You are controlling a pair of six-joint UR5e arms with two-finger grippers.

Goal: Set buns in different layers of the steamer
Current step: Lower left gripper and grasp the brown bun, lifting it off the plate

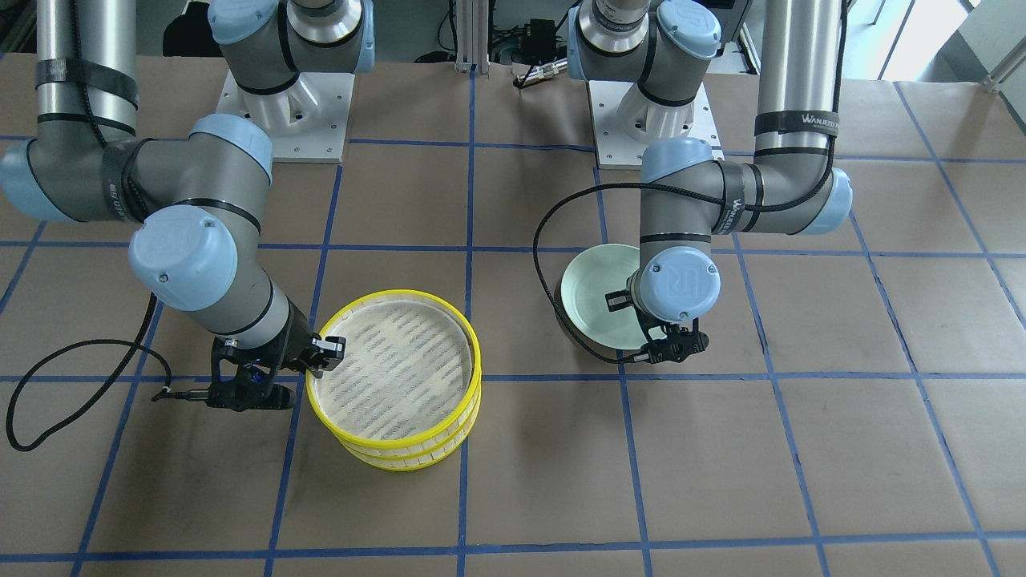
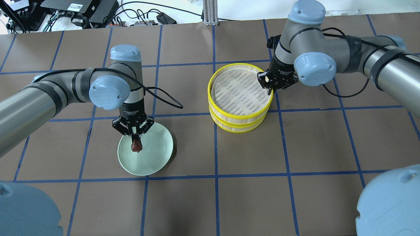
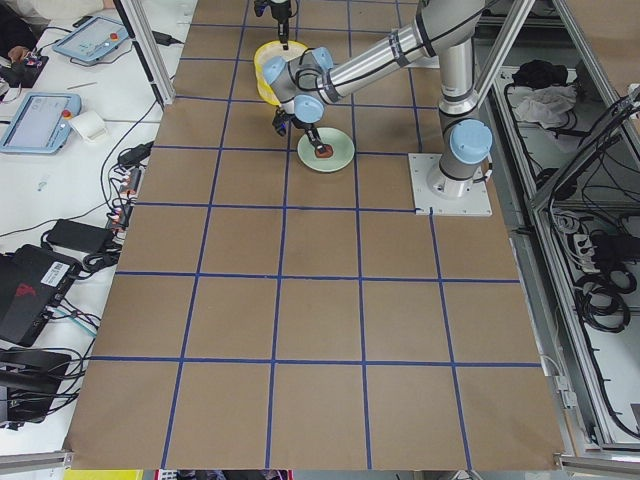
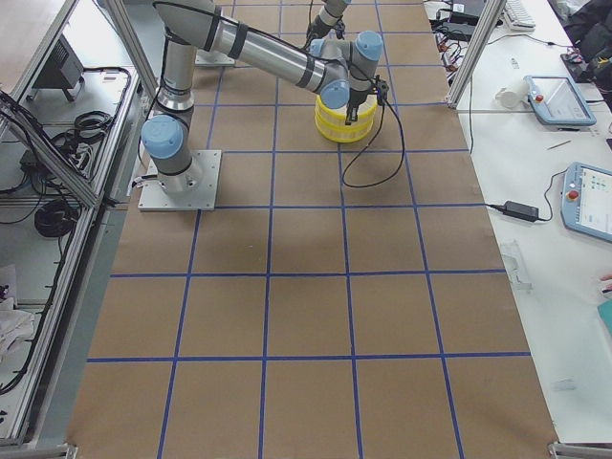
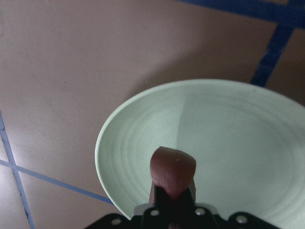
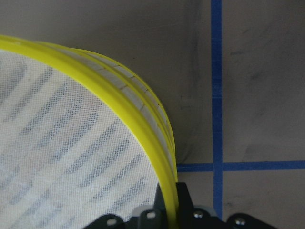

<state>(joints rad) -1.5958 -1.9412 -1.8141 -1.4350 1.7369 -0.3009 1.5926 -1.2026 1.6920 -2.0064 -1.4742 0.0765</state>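
On the brown bench (image 2: 249, 196), two steamer layers (image 2: 239, 123) sit stacked, right of the green plate (image 2: 157, 147). Right jaws clench the top layer (image 2: 239, 90) at its right rim. Left jaws grip the reddish-brown bun (image 2: 136, 146) over the plate's left part.

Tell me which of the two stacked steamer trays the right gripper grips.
The upper tray: the right gripper straddles its yellow rim, one finger inside, one outside. The lower tray beneath is untouched.

Brown paper-covered table (image 2: 249, 203), blue tape grid (image 2: 216, 176), white side benches (image 4: 545, 163), tablets (image 4: 591, 212)
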